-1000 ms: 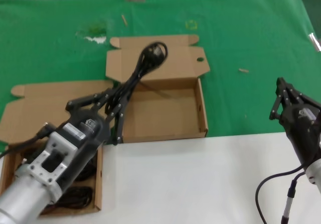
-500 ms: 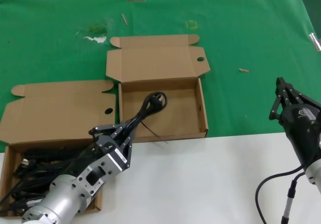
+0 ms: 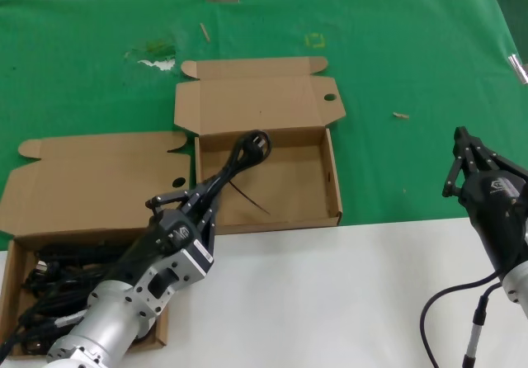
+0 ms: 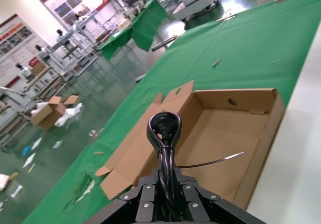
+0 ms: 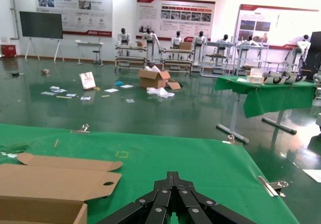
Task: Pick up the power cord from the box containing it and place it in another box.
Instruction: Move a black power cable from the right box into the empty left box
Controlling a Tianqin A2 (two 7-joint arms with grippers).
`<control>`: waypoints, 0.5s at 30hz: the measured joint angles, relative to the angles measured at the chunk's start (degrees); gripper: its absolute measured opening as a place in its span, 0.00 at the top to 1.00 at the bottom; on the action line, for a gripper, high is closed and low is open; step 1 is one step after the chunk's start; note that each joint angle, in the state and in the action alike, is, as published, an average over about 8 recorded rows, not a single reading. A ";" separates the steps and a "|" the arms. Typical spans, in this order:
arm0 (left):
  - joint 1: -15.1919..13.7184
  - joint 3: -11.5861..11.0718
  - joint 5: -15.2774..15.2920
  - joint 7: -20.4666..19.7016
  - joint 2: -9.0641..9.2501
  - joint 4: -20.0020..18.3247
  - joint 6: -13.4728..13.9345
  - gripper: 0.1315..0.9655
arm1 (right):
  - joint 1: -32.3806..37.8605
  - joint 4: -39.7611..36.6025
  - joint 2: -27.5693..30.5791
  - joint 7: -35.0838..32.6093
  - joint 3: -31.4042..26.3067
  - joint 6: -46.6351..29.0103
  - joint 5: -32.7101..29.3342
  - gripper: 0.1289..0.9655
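— So where is the cord (image 3: pixel 233 172)?

— Clamped in the left gripper (image 3: pixel 198 205). Its fingers (image 3: pixel 208 219) are closed round the bundled strands, and the plug end (image 3: pixel 255 144) sticks out ahead, raised over the far box (image 3: pixel 333 188).

— Is the plug touching that box?

— I cannot tell. From the head view it lies over the box's back-left part; the left wrist view (image 4: pixel 163 125) shows it jutting forward above the open tray (image 4: pixel 261 148), with a thin loose strip (image 4: pixel 210 161) curving across the floor beneath.

— And the far box itself?

— It is open, with its lid (image 3: pixel 256 92) folded back flat on the green cloth (image 3: pixel 82 87); the round hole sits near the lid's right corner.

— What about the near box?

— The near box (image 3: pixel 162 298) is at the robot's left, partly on the white table (image 3: pixel 330 302), with its lid (image 3: pixel 91 186) open toward the cloth. More black cords (image 3: pixel 62 273) lie coiled inside it, partly hidden by the left arm.

— The right gripper?

— The right gripper (image 3: pixel 470 158) hangs idle at the right edge, over the boundary of cloth and table, well apart from both boxes. In its own wrist view the fingers (image 5: pixel 172 196) meet at the tips, holding nothing.
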 joint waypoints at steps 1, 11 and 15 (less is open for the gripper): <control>-0.16 0.20 -0.56 0.44 -0.06 0.33 -0.60 0.93 | 0.00 0.00 0.00 0.00 0.00 0.00 0.00 0.99; -1.21 1.35 -3.90 3.27 -0.12 2.28 -3.42 0.93 | 0.00 0.00 0.00 0.00 0.00 0.00 0.00 0.99; -1.52 1.16 -4.04 3.66 0.36 2.73 -3.47 0.93 | 0.00 0.00 0.00 0.00 0.00 0.00 0.00 0.99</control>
